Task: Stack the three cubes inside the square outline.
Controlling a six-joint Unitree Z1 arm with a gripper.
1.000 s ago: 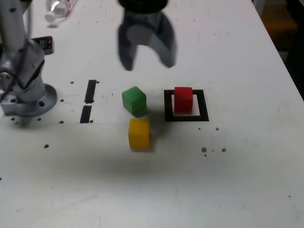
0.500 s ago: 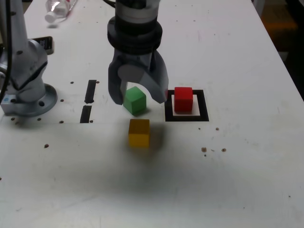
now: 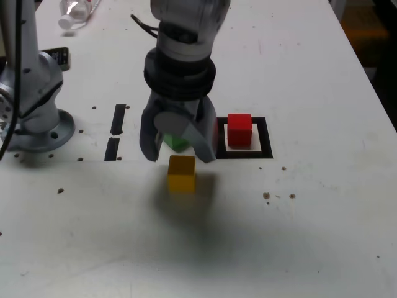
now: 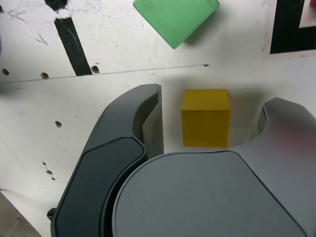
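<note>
Fingers (image 4: 152, 116) spread (wide), angled above yellow cube (image 4: 206, 121).

You're seeing a matt, smooth grey plastic-looking gripper (image 4: 212, 118) filling the wrist view's lower part, while a clear, glossy plastic-looking bottle (image 3: 75, 11) is shining at the exterior view's upper left.

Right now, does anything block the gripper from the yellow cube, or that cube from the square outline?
Nothing visible stands between the open gripper and the yellow cube. Nor between cube and square outline, though the red cube occupies the outline's inside.
</note>
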